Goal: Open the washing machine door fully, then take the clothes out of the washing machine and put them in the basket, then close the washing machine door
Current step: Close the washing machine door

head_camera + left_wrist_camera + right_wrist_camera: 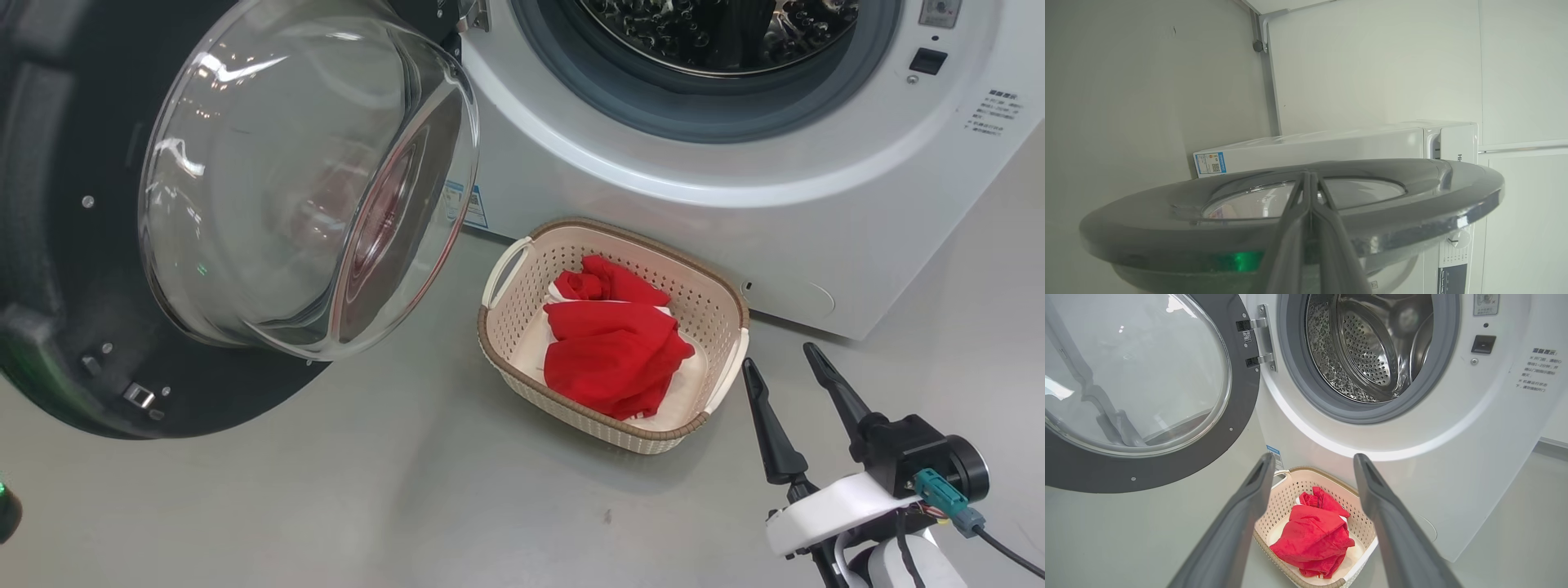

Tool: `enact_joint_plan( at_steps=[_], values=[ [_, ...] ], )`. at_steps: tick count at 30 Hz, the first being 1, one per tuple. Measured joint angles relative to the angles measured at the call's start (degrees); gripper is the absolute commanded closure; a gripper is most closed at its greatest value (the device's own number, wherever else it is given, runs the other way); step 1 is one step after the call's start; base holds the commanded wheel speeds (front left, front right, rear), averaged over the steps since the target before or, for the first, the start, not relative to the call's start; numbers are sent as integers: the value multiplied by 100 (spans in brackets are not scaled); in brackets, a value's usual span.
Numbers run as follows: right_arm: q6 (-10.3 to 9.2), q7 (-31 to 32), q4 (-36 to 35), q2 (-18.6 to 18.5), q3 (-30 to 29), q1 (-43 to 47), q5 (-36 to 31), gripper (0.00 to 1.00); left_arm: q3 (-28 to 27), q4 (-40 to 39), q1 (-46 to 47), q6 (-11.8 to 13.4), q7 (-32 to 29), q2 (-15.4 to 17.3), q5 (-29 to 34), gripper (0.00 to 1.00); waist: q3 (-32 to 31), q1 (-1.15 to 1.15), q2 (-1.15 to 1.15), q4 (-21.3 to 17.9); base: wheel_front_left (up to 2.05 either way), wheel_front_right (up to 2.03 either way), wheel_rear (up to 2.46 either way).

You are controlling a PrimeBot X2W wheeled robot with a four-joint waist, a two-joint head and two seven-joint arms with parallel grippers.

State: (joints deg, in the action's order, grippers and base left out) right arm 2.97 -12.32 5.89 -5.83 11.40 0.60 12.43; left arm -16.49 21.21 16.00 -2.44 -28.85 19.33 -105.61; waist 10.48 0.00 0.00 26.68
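The washing machine door [286, 188] stands swung open to the left, its glass bowl bulging toward me. The washing machine [653, 188] shows its grey gasket and a steel drum [1367, 347] with no fabric visible in it. On the floor in front sits the basket [522, 294], with the red clothes [612, 351] bunched inside. My right gripper [777, 357] is open and holds nothing, hovering just right of the basket; from the wrist its fingers frame the basket [1286, 498] and clothes [1314, 539]. My left gripper [1309, 175] is shut, its fingers lying across the door's outer black face [1433, 204].
Grey floor spreads around the basket and under the open door. Pale walls and a corner post stand behind the washer [1331, 147]. The door's hinge [1263, 339] sits at the left of the opening, and a latch slot [1483, 344] at its right.
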Motion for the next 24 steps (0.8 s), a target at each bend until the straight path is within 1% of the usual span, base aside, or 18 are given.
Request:
enact_joint_plan(
  at_steps=[1,2,8,12,24],
  values=[
    [0,0,0,0,0,0,0,0,0,0,0,0,0,0,0,100,0,0,0,0,0,0,0],
    [0,0,0,0,0,-13,0,0,4,-9,-45,-80,-115,1,-38,100,-6,0,0,-10,0,0,0],
    [0,0,2,0,0,-12,0,0,26,-113,-204,-196,-425,1,-135,100,-30,0,0,-44,0,0,0],
    [1,0,4,9,20,-13,1,0,3,-163,-369,-253,-595,3,-292,100,-35,0,0,-92,0,0,0],
    [1,-12,29,63,71,-21,13,0,-1,-550,-799,-388,-950,0,-332,100,-71,0,0,-348,0,0,0]
  ],
)
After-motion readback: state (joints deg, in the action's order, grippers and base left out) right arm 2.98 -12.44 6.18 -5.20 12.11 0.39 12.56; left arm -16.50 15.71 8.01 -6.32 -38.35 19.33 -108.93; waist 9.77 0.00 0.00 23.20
